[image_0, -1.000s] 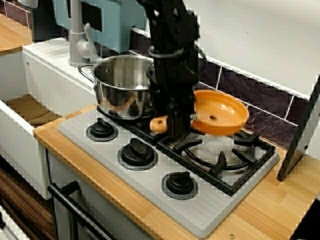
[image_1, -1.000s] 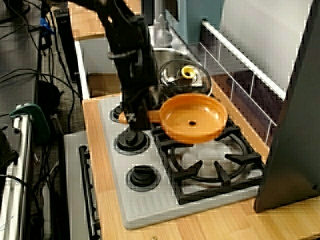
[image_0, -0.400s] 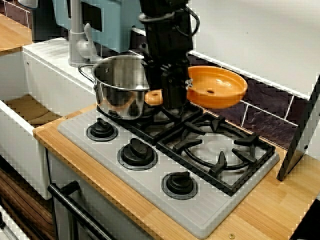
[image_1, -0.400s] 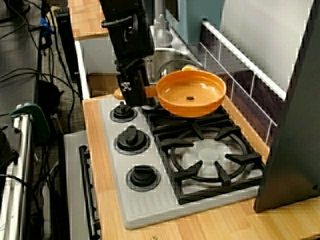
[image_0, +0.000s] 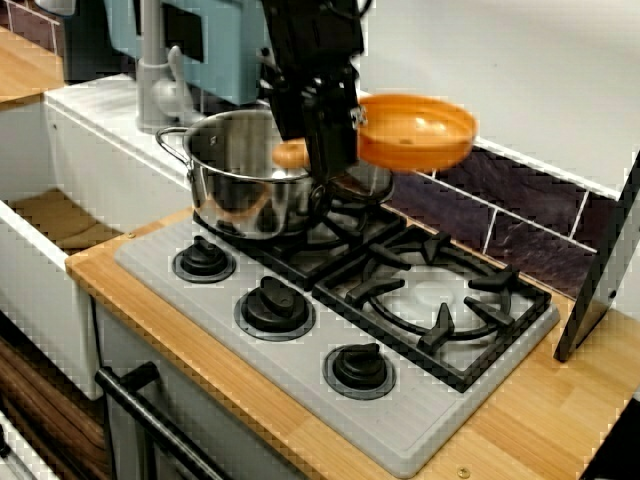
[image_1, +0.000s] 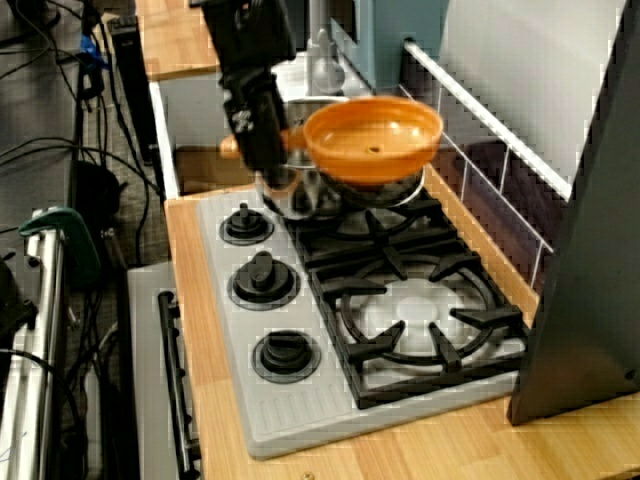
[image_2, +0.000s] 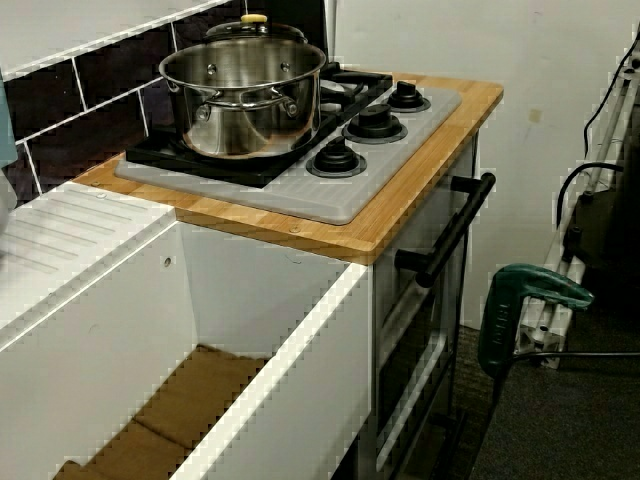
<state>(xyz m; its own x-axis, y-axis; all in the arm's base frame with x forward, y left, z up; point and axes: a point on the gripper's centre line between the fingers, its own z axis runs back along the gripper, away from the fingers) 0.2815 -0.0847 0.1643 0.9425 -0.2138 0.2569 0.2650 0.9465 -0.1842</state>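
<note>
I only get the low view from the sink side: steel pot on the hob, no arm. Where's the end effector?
Observer: In the front view the end effector is beside the pot, near its rim, and shut on the handle of an orange frying pan.
Operator: Is the pan touching anything?
Observer: No. In the view along the hob it hangs in the air, roughly level and well clear of the grate.
</note>
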